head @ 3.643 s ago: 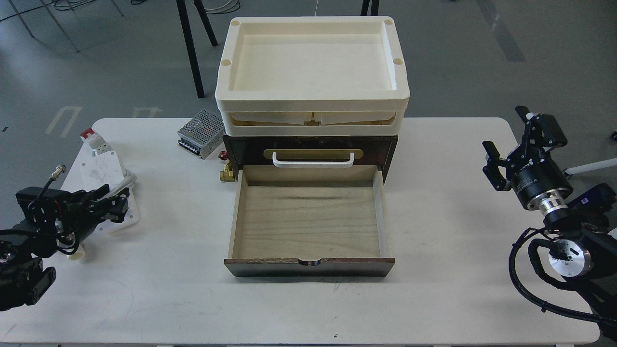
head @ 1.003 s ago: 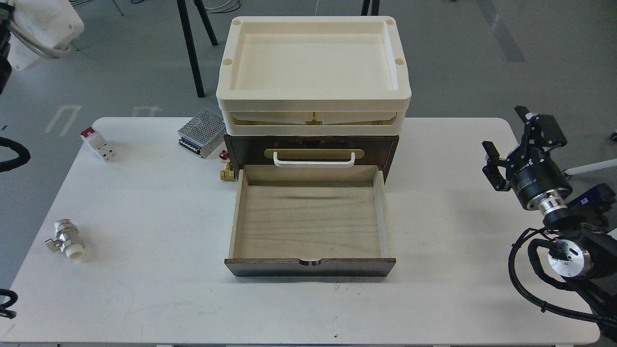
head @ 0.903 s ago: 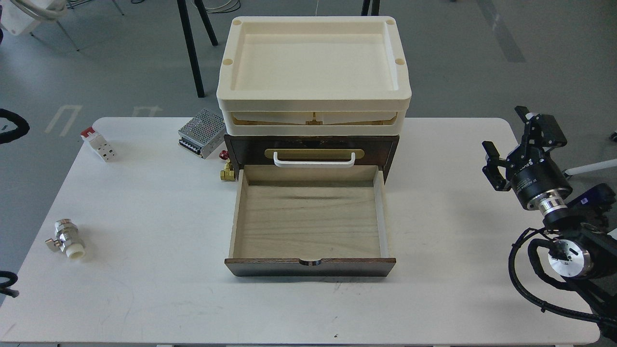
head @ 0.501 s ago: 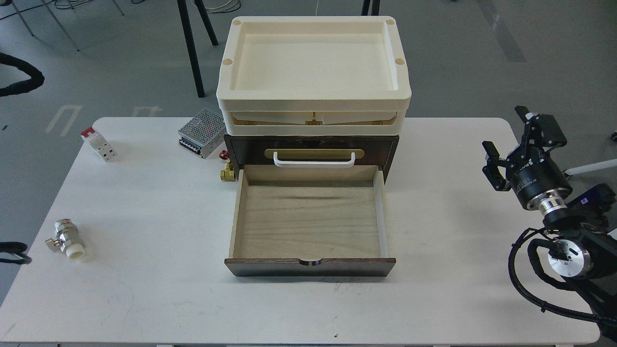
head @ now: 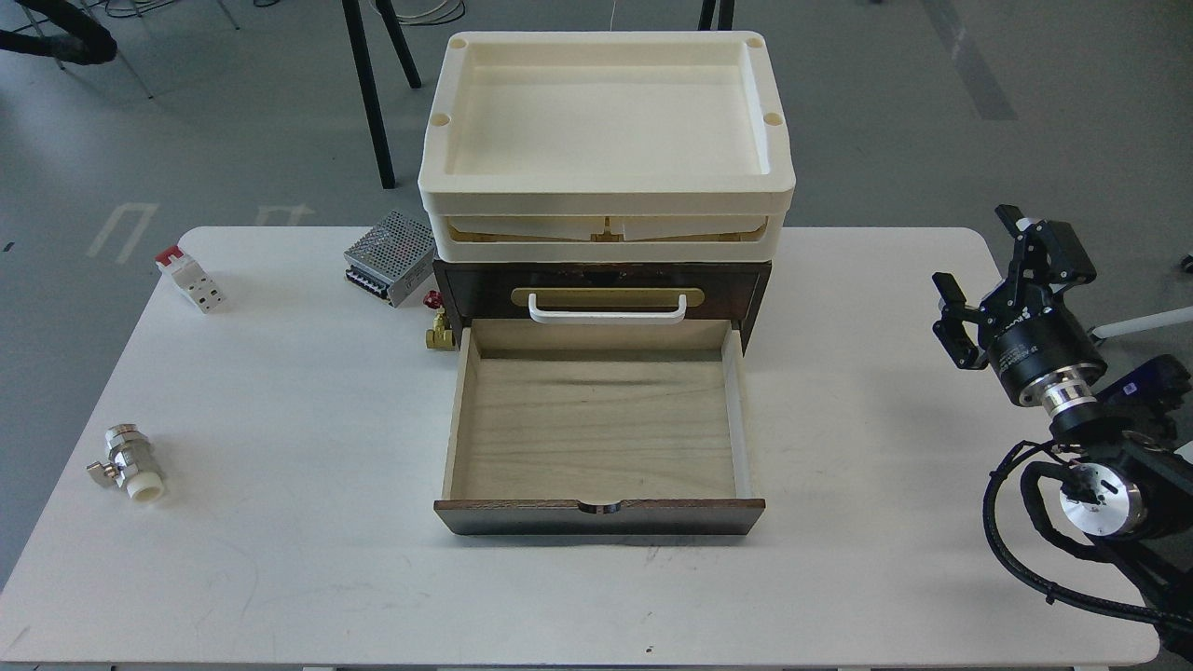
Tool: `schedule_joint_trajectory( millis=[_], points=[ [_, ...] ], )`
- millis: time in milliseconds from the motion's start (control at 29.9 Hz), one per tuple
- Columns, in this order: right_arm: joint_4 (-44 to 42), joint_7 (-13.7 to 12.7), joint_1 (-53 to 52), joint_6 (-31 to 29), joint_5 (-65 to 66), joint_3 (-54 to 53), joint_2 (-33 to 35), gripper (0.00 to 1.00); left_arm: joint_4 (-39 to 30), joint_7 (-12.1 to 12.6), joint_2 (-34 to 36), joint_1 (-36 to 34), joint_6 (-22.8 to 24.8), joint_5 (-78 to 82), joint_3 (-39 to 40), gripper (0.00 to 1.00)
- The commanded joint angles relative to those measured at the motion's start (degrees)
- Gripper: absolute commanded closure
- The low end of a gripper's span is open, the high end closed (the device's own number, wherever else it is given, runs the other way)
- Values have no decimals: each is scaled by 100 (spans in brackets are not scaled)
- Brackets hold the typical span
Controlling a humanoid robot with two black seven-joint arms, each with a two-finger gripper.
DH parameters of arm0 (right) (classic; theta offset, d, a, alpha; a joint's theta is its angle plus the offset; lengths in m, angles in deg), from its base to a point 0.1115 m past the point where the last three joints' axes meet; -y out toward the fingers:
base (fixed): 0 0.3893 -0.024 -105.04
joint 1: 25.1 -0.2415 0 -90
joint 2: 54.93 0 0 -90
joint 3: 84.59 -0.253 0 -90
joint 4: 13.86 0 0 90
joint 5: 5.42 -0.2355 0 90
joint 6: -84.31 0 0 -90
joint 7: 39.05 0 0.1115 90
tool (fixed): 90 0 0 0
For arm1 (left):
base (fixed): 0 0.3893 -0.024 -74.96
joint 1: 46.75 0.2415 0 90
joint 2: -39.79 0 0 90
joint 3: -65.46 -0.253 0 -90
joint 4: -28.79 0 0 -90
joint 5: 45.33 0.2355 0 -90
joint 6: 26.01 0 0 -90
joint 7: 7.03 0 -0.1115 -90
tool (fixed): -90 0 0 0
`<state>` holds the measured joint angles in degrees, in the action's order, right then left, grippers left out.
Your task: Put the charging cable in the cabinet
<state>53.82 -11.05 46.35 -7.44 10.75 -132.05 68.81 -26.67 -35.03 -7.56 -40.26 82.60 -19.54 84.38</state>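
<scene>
Matt pale-wood drawer [head: 596,438], dark-varnished front.

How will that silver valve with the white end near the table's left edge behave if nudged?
The valve looks metal, so probably heavy for its size and rigid. Its round body may roll somewhat, though the side handle should likely stop it.

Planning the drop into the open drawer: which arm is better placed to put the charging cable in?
Left. It lifted the charging cable off the table a second ago; only a piece of the left arm shows now, top left. The right gripper hangs open and empty.
</scene>
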Motion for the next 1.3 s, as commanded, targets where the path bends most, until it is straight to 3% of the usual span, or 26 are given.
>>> schedule_joint_trajectory(
  millis=[0, 201, 635, 903, 1270],
  points=[
    [0, 0, 0, 0, 0, 0, 0, 1, -912, 1, 112, 36, -173, 925, 331, 97],
    [0, 0, 0, 0, 0, 0, 0, 1, -1669, 1, 121, 299, -270, 2227, 314, 98],
    [0, 0, 0, -9, 0, 0, 0, 1, -2970, 1, 7, 1942, -287, 3827, 314, 98],
    [0, 0, 0, 0, 0, 0, 0, 1, -3138, 1, -142, 2734, -314, 4469, 314, 97],
    [0, 0, 0, 0, 0, 0, 0, 1, -3138, 1, -327, 4280, -937, 4997, 297, 97]
  ],
)
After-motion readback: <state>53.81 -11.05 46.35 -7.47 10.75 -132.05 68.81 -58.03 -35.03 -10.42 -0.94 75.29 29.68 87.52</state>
